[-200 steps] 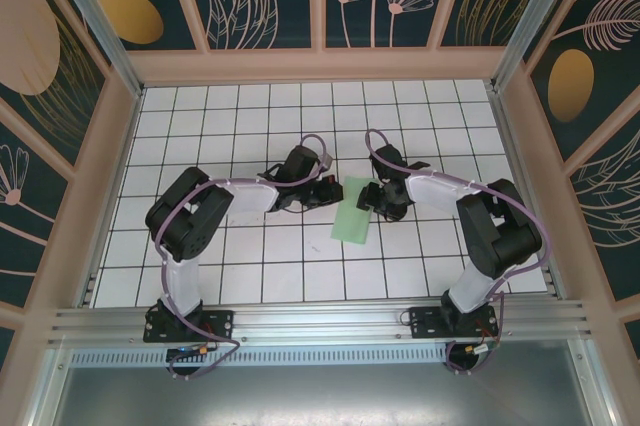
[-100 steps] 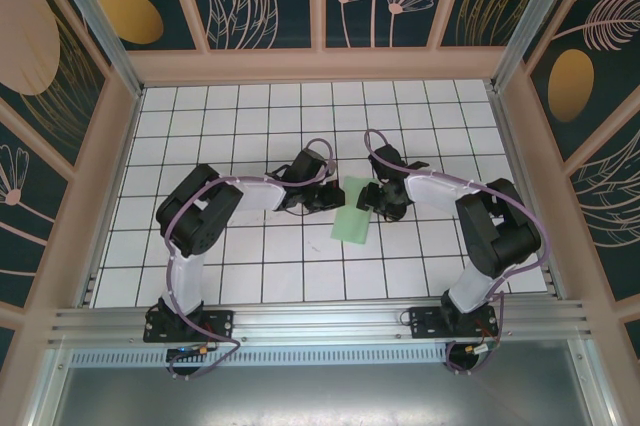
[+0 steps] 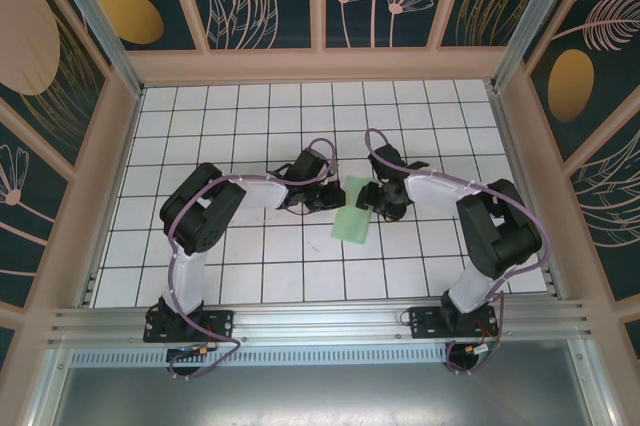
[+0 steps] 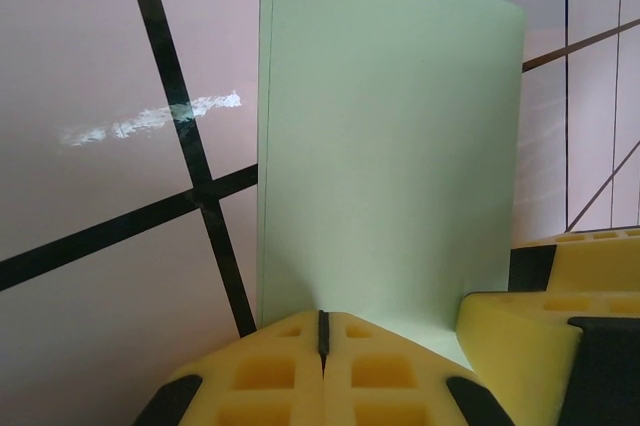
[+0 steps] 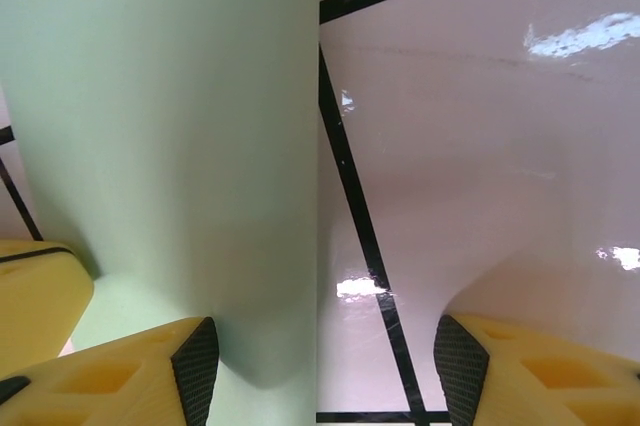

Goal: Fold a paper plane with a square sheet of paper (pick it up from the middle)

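Observation:
The pale green square sheet of paper lies on the white grid table between both grippers, looking like a narrow folded strip about one tile wide. My left gripper is at the strip's left edge. In the left wrist view its yellow fingers are pressed together, left gripper shut, tips low against the paper, which stretches ahead with its far end curling up. My right gripper is at the strip's right side and stands open; one of its fingers rests over the paper, whose edge bulges up between the jaws.
White grid tiles run all around the paper. Wooden walls bound the table on the left, back and right. Each gripper's yellow finger shows in the other's wrist view, as the right finger and the left finger, so the two are very close.
The left arm has shifted, bringing its gripper lower at the paper's left edge. The right arm and the paper have hardly moved.

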